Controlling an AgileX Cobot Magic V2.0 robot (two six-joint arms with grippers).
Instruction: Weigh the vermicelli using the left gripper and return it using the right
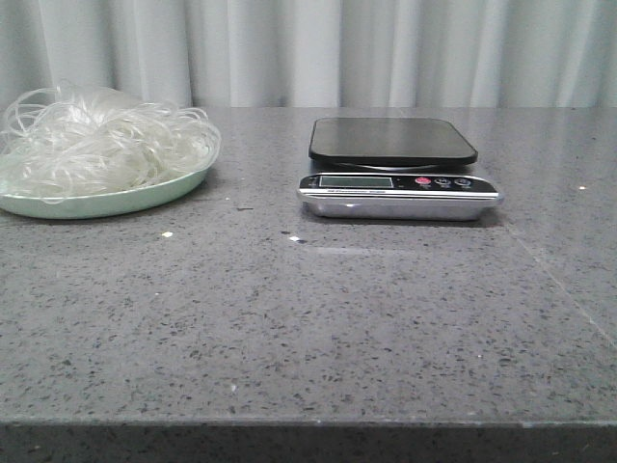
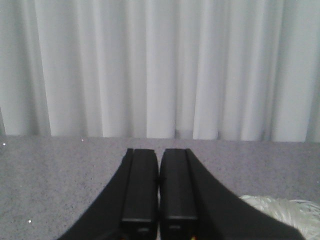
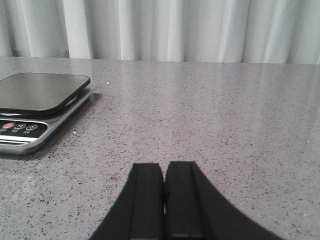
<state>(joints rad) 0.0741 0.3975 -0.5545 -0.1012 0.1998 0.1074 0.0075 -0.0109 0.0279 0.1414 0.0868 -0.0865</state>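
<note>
A fluffy tangle of whitish vermicelli [image 1: 101,137] lies heaped on a pale green plate [image 1: 106,201] at the far left of the table. A scale [image 1: 397,183] with a bare black platform [image 1: 392,141] stands near the middle, to the right of the plate. No gripper shows in the front view. In the left wrist view my left gripper [image 2: 159,151] is shut on nothing, above the tabletop, with a bit of vermicelli [image 2: 282,210] beside it. My right gripper [image 3: 163,166] is shut and empty too, with the scale [image 3: 35,107] off to one side of it.
The grey speckled tabletop [image 1: 318,318] runs to a front edge near the camera. White curtains [image 1: 386,48] hang behind the table. A few small light crumbs [image 1: 167,234] lie in front of the plate.
</note>
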